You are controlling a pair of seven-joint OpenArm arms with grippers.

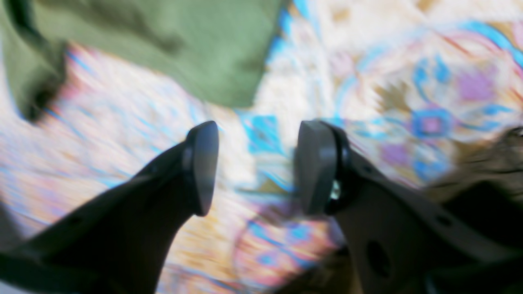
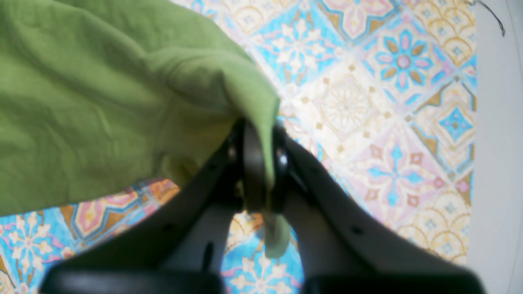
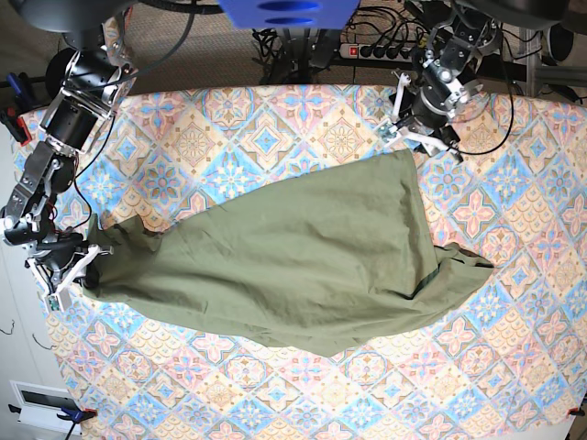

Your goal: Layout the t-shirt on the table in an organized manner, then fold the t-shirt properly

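The olive-green t-shirt (image 3: 293, 266) lies spread in a slanted, wrinkled strip across the middle of the table (image 3: 275, 128). My right gripper (image 3: 83, 266) is at the shirt's left end, near the table's left edge. In the right wrist view that gripper (image 2: 259, 163) is shut on a fold of the t-shirt (image 2: 94, 94), with a bit of cloth hanging below the pads. My left gripper (image 3: 413, 137) hovers at the shirt's far right corner. The left wrist view is blurred and shows this gripper (image 1: 257, 163) open, only the table (image 1: 408, 81) between its fingers, and the t-shirt (image 1: 184, 45) just beyond them.
A power strip with cables (image 3: 367, 46) lies behind the table's far edge. A white box (image 3: 41, 403) sits on the floor at the lower left. The table's edge and pale floor (image 2: 494, 143) run close beside my right gripper.
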